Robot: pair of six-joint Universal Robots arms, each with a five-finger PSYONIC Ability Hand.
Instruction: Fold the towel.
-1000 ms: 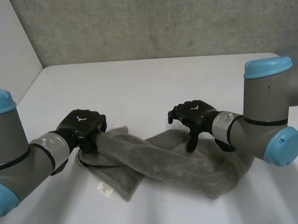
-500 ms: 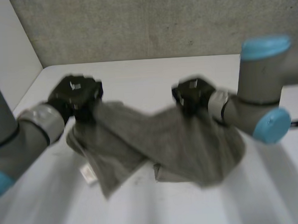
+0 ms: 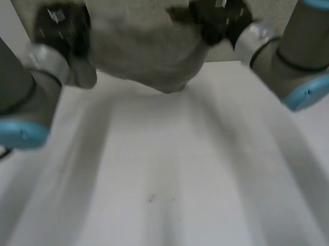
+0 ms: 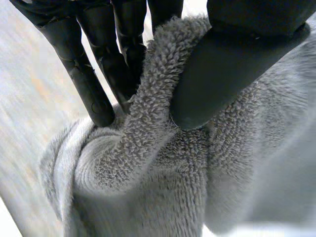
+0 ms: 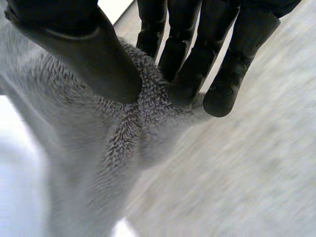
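White table (image 3: 157, 200) beneath a grey, fluffy towel (image 3: 144, 47), aloft and sagging.

Above table (image 3: 168, 189), towel (image 3: 144, 47) hangs between left hand (image 3: 60, 26) and right hand (image 3: 218, 12)

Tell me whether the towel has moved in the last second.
Yes. The towel has risen off the table, where it lay, and now hangs above its far part.

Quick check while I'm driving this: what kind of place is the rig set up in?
Most likely a lab or test bench: a bare white table, a plain grey wall behind it, and a towel held up between the left hand and right hand.
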